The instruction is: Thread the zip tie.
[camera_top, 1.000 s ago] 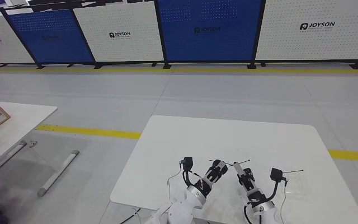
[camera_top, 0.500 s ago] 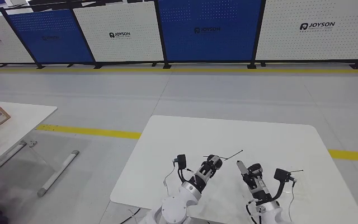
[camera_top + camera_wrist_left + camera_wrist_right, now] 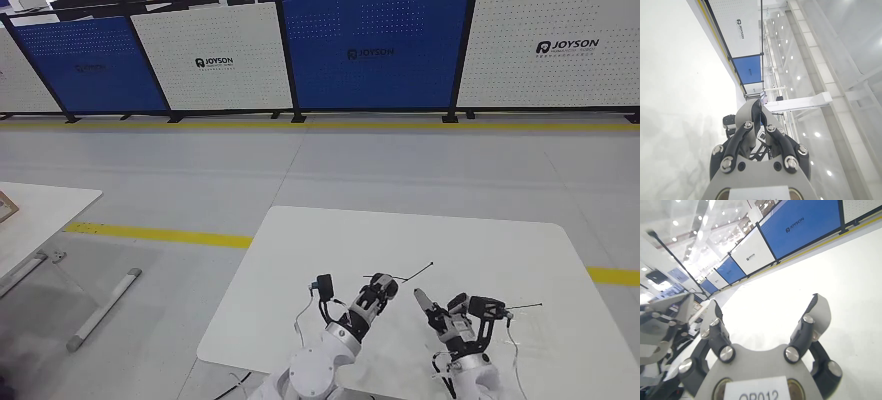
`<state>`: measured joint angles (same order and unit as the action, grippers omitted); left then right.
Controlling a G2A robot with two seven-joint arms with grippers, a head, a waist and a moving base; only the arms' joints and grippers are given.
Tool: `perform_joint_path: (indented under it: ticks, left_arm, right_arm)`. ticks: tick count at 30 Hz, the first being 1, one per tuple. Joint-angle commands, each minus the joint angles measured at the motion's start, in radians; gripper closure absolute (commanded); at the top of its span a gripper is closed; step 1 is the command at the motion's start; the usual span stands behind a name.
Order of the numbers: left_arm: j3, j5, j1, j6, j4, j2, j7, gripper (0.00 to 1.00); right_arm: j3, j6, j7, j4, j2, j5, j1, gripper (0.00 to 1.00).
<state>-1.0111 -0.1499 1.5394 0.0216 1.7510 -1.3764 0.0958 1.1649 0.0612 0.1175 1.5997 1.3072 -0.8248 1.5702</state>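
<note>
The left gripper [image 3: 758, 113] is pinched shut on the zip tie [image 3: 410, 271], which sticks out as a thin dark line above the table [image 3: 420, 235], pointing away from the robot. The right gripper [image 3: 766, 308] stands just beside it with its fingers spread wide, holding nothing.

The likely trouble is the zip tie's own springiness. It is held at one spot only, so the free length may bend or swing when the right gripper closes on it. That could mean a missed grasp, or a knock that twists the zip tie in the left gripper's hold and leaves tail and slot out of line.

Which end is head and which is tail is hard to tell. The far tip in the right wrist view looks slightly thicker, but I cannot be sure. Between the left gripper's pads the zip tie itself cannot be made out.
</note>
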Motion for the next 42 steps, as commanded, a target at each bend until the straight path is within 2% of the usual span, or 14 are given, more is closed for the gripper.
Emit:
perform_joint_path:
  ticks: [1, 5, 10, 11, 12, 15, 19, 23, 29, 33, 42]
  left_arm:
    - [0.000, 0.000, 0.000, 0.000, 0.000, 0.000, 0.000, 1.00]
    - [0.000, 0.000, 0.000, 0.000, 0.000, 0.000, 0.000, 1.00]
    - [0.007, 0.005, -0.003, 0.003, -0.008, -0.001, -0.002, 1.00]
    - [0.009, 0.008, -0.004, 0.003, -0.010, -0.001, -0.002, 1.00]
    - [0.012, 0.012, -0.005, 0.003, -0.012, -0.001, -0.001, 1.00]
    - [0.017, 0.015, -0.007, 0.003, -0.016, -0.002, 0.002, 1.00]
    - [0.021, 0.024, -0.011, 0.004, -0.021, -0.002, 0.004, 1.00]
    - [0.028, 0.034, -0.014, 0.008, -0.030, -0.003, 0.009, 1.00]
    - [0.036, 0.049, -0.017, 0.012, -0.041, -0.004, 0.016, 1.00]
    - [0.043, 0.059, -0.018, 0.013, -0.045, -0.004, 0.012, 1.00]
    - [0.061, 0.089, -0.013, 0.014, -0.051, -0.004, 0.007, 1.00]
  right_arm:
    - [-0.001, 0.000, 0.002, 0.002, 0.000, 0.005, 0.000, 0.00]
    - [-0.001, 0.000, 0.000, 0.000, 0.000, 0.002, 0.000, 0.00]
    - [-0.026, -0.014, -0.015, -0.026, 0.004, -0.055, -0.021, 0.00]
    - [-0.028, -0.013, -0.017, -0.030, 0.004, -0.060, -0.024, 0.25]
    - [-0.029, -0.011, -0.015, -0.033, 0.005, -0.061, -0.028, 0.60]
    - [-0.032, 0.014, -0.031, -0.039, 0.005, -0.058, -0.035, 0.56]
    - [-0.029, 0.066, -0.074, -0.039, 0.002, -0.051, -0.039, 0.56]
    - [-0.022, 0.100, -0.069, -0.027, -0.001, -0.056, -0.031, 0.54]
    - [-0.018, 0.144, -0.064, -0.010, -0.004, -0.065, -0.019, 0.57]
    - [-0.020, 0.143, -0.068, -0.007, -0.004, -0.071, -0.019, 0.57]
    - [-0.024, 0.138, -0.055, -0.001, -0.002, -0.073, -0.023, 0.69]
